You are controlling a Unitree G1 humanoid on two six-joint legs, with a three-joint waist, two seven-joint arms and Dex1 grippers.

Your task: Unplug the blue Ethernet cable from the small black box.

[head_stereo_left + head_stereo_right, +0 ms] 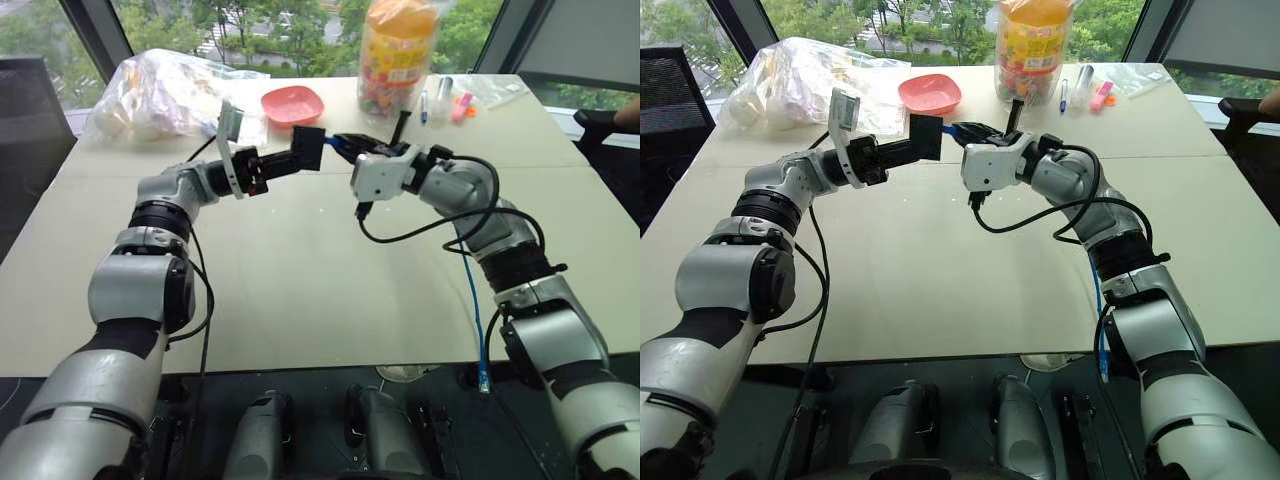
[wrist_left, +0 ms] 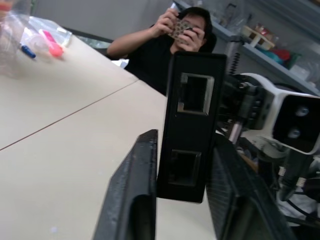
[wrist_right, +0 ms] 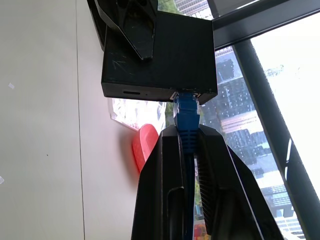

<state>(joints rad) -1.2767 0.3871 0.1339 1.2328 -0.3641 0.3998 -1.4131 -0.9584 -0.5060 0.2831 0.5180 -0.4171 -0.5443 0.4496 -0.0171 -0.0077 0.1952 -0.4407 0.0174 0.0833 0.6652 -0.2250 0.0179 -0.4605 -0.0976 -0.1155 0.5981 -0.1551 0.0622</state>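
The small black box [image 1: 308,150] hangs in the air over the middle of the table, with my left gripper [image 1: 287,160] shut on its flat sides. The left wrist view shows the box [image 2: 192,100] upright between my fingers [image 2: 135,200], two empty ports facing the camera. From the right, my right gripper [image 1: 345,145] is shut on the plug end of the blue Ethernet cable [image 3: 186,112], which sits in a port on the box's edge [image 3: 160,55]. The remaining cable [image 1: 478,310] trails along my right arm and dangles below the table's front edge.
At the back of the beige table [image 1: 300,290] stand a pink bowl [image 1: 292,103], a clear jar of sweets [image 1: 398,50], a crumpled plastic bag [image 1: 165,95] and some markers [image 1: 445,105]. A person [image 2: 165,55] sits beyond the table's right side, holding something up.
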